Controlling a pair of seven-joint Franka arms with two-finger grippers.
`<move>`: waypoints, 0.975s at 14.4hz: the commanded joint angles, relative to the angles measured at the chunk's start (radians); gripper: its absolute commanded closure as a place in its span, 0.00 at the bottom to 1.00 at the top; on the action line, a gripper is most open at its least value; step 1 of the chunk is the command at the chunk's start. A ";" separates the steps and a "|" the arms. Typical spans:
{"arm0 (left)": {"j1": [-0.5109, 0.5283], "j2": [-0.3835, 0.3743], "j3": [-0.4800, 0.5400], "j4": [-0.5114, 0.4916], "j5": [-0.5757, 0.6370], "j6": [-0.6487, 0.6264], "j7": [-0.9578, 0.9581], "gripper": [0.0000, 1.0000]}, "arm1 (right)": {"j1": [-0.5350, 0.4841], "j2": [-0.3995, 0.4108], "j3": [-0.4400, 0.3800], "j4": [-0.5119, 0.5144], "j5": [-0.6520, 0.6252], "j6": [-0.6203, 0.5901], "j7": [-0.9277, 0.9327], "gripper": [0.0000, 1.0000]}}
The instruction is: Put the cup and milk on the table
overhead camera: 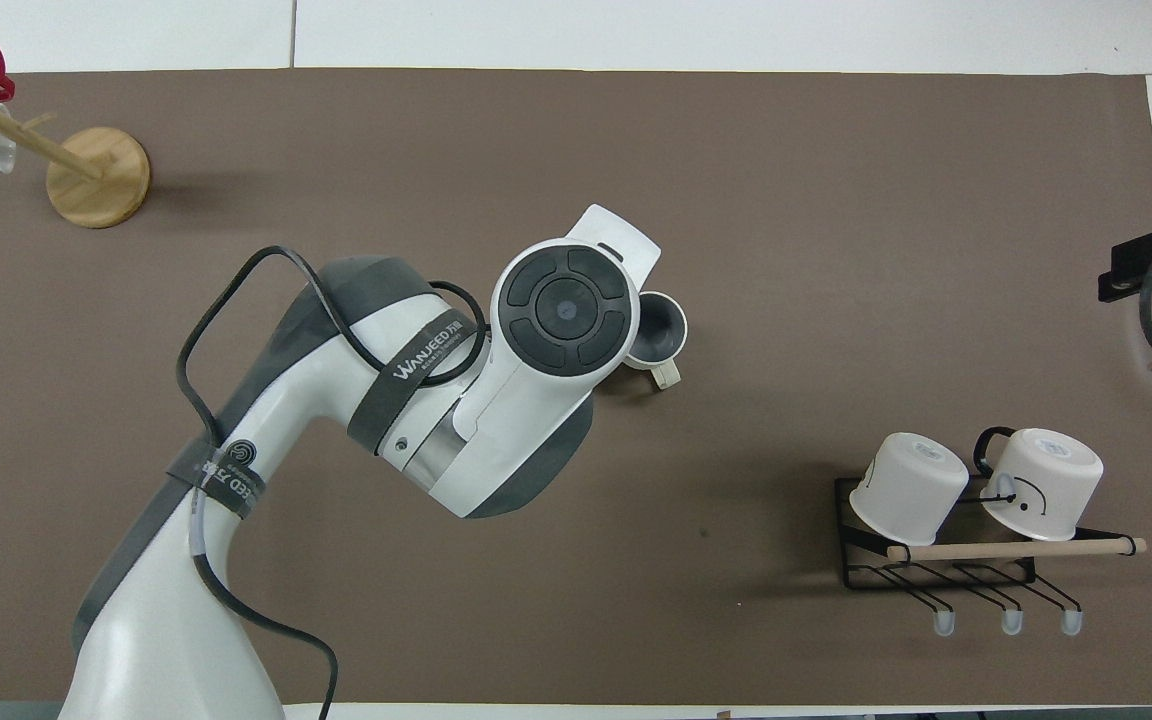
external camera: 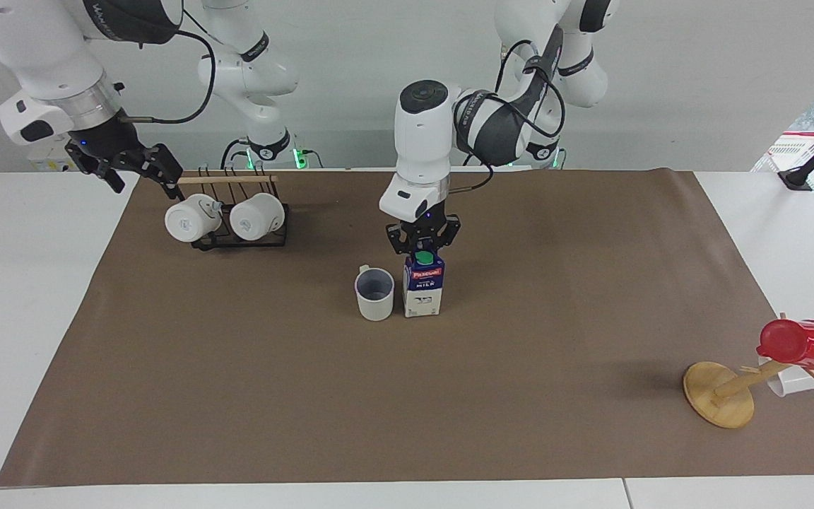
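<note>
The milk stands upright on the brown mat of the table, near the middle. My left gripper is right on top of it, fingers on either side of the gable and green cap, opening to let go of it. The cup stands upright beside the milk, toward the right arm's end, and nothing touches it. In the overhead view the left hand hides the milk, and the cup shows beside it. My right gripper is open and empty, raised over the mat's edge beside the mug rack.
A black wire rack with two white mugs stands near the robots at the right arm's end. A tilted wooden mug tree with a red cup stands at the left arm's end, farther from the robots.
</note>
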 commanded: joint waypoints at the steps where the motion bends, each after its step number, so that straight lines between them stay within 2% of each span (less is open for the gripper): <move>1: -0.012 -0.028 0.011 -0.021 0.020 0.026 0.001 0.00 | 0.008 0.038 0.005 0.057 -0.021 -0.008 -0.035 0.00; 5: 0.011 -0.129 0.019 -0.025 0.016 -0.023 0.003 0.00 | 0.040 0.026 0.020 0.031 -0.012 -0.011 -0.010 0.00; 8: 0.092 -0.210 0.017 -0.050 0.005 -0.092 0.027 0.00 | 0.043 0.015 0.020 0.018 -0.012 -0.012 0.001 0.00; 11: 0.199 -0.271 0.017 -0.096 -0.039 -0.144 0.162 0.00 | 0.043 -0.032 0.022 -0.055 -0.006 0.007 0.011 0.00; 14: 0.296 -0.305 0.019 -0.110 -0.067 -0.222 0.357 0.00 | 0.043 -0.035 0.023 -0.060 0.028 0.014 0.051 0.00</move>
